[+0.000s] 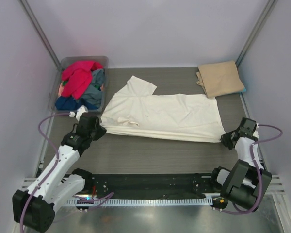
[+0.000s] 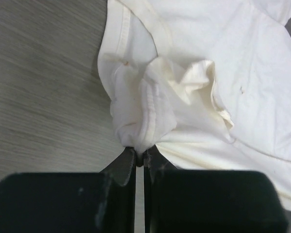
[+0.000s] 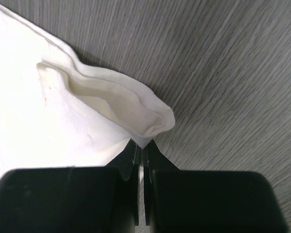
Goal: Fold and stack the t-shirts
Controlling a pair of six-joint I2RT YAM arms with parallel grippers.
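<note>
While our two pincers are both clamped on it, the left pincer point(image 2: 139, 158) at its bunched left end and the right pincer point(image 3: 141, 148) at its near right corner, one cream-white t-shirt point(image 1: 165, 116) lies spread across the worktop point(image 1: 150, 155). One tan t-shirt point(image 1: 219, 77) sits folded far right. One tub point(image 1: 82, 60) far left holds a red t-shirt point(image 1: 80, 77) and blue-grey t-shirts point(image 1: 94, 91), which we cannot count.

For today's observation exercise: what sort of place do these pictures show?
Likely a robot lab cell for laundry folding: white walls enclose a grey table, the left gripper and right gripper pinch a cream-white t-shirt, a plastic tub holds clothes.
</note>
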